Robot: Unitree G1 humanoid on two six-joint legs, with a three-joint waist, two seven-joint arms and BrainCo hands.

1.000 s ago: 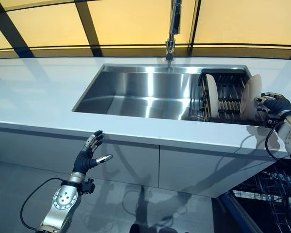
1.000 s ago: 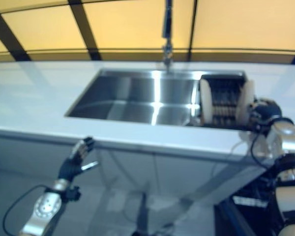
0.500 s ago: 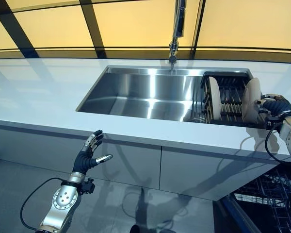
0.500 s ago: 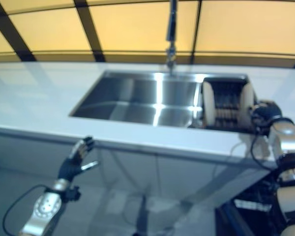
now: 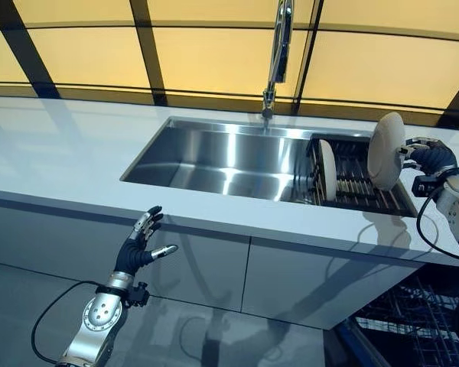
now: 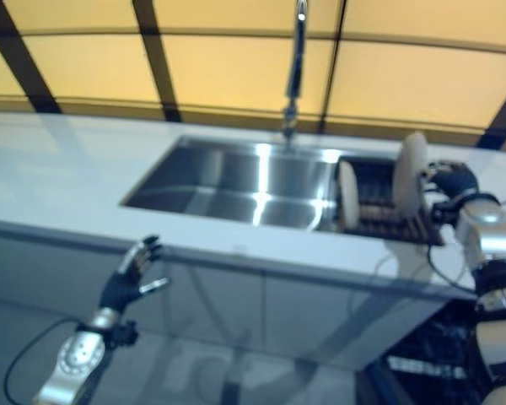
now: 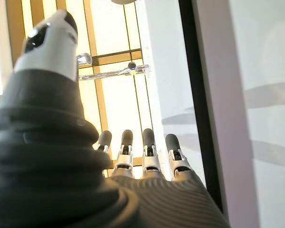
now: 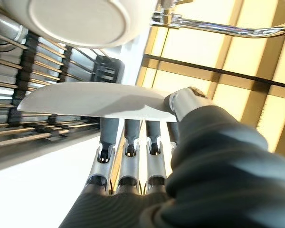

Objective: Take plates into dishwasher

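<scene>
In front of the sink's left end and below the worktop (image 5: pixel 53 164) edge, the left hand (image 5: pixel 138 246) hung with fingers spread, holding nothing. In the rack (image 5: pixel 359 183) at the sink's right end, one plate (image 5: pixel 328 169) stood on edge. Above that rack the right hand (image 5: pixel 428 157) pinched a second plate (image 5: pixel 385 151) by its rim between thumb and fingers. Such a thin edge grip could slip, or the plate could strike the worktop's front edge on its way down to the dishwasher (image 5: pixel 413 317) open below the sink's right; only that side offered room.
</scene>
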